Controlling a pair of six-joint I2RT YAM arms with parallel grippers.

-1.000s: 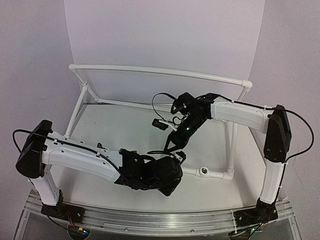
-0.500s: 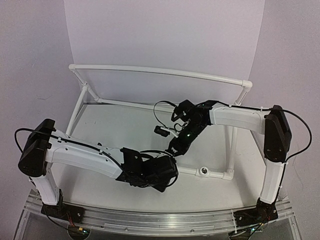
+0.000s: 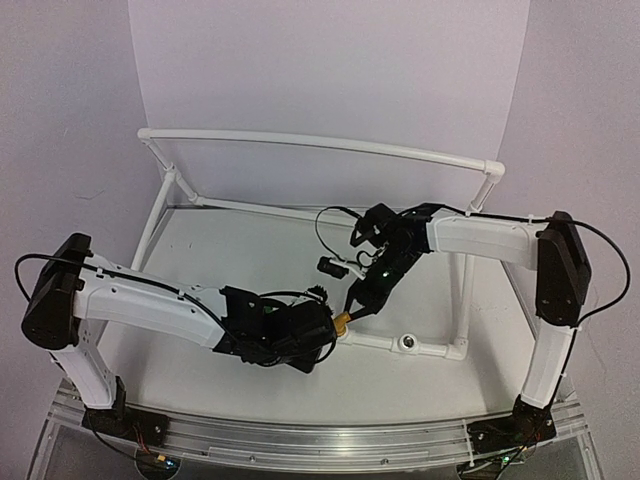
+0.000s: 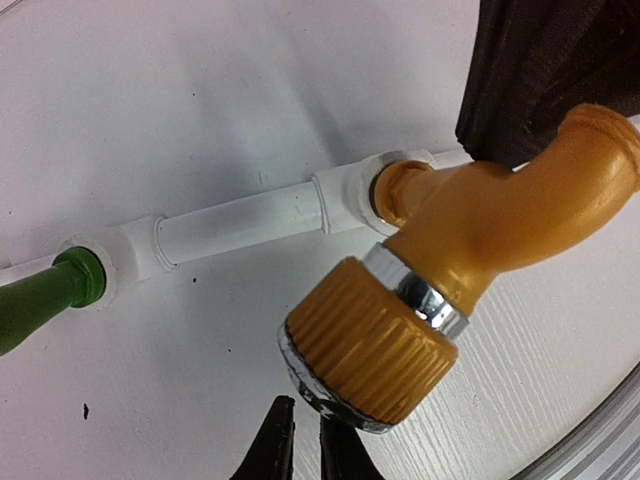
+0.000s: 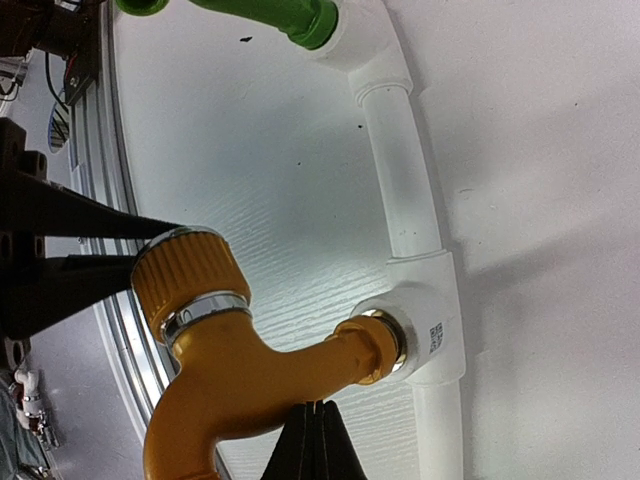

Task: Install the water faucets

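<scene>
A white plastic pipe frame [image 3: 320,143] stands on a white table [image 3: 240,262]. Its raised rail runs along the far edge and a low run lies toward the near edge. Near the right corner, that low run carries one open round socket [image 3: 408,343]. A white backdrop [image 3: 330,70] curves up behind. An aluminium rail [image 3: 330,440] lines the near edge.

Robot lab — white backdrop [image 3: 330,80], aluminium rail [image 3: 300,440]

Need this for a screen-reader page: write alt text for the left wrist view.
A brass-gold faucet fills the right half, its stem seated in a socket of the white pipe frame, its ribbed knob toward the camera. The left fingers, nearly closed, sit just below the knob; a green faucet occupies the next socket at far left.
</scene>
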